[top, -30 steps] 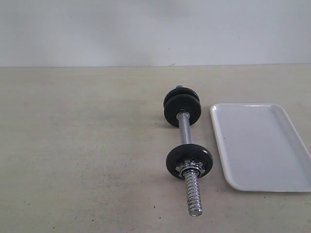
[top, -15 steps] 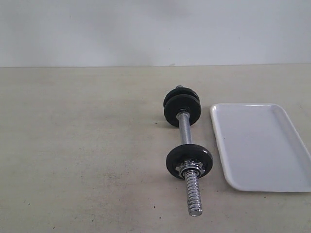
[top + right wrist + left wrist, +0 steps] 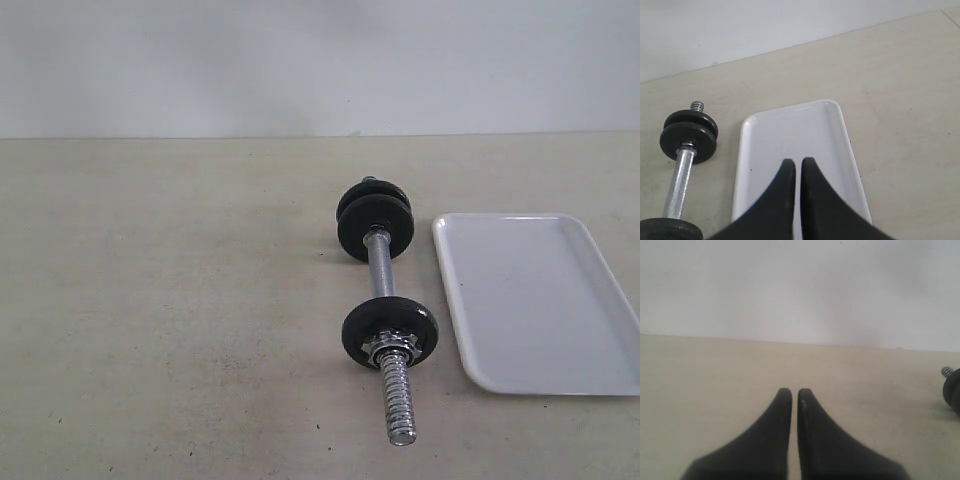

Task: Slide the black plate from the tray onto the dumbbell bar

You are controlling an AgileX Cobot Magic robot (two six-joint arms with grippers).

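Black plate (image 3: 375, 230): no disc lies on the tray (image 3: 540, 300). Judged to be one of the two discs stacked at the upper end of the dumbbell bar (image 3: 378, 270), centre of the exterior frame; can't tell which of the pair. The collared disc (image 3: 390, 333) with the star nut (image 3: 388, 348) sits lower on the bar, with bare thread below it. So the slide-on looks done. Handling, as a judgement: iron disc, heavy for its size, rigid, not fragile, and the matte face gives fair friction. Best hold is across the raised outer rim, edge-on, keeping the hole free for the thread. The round chrome bar would likely roll on the bench (image 3: 160, 300) if nudged. Left gripper (image 3: 794, 392): jaws together bar a thin slit, nothing between them, held low and near level over bare bench, a dark disc edge (image 3: 954, 397) at the frame's right edge. Right gripper (image 3: 795, 162): jaws together likewise, holding nothing, angled down over the tray at lower centre of its frame. Neither arm shows in the exterior view.
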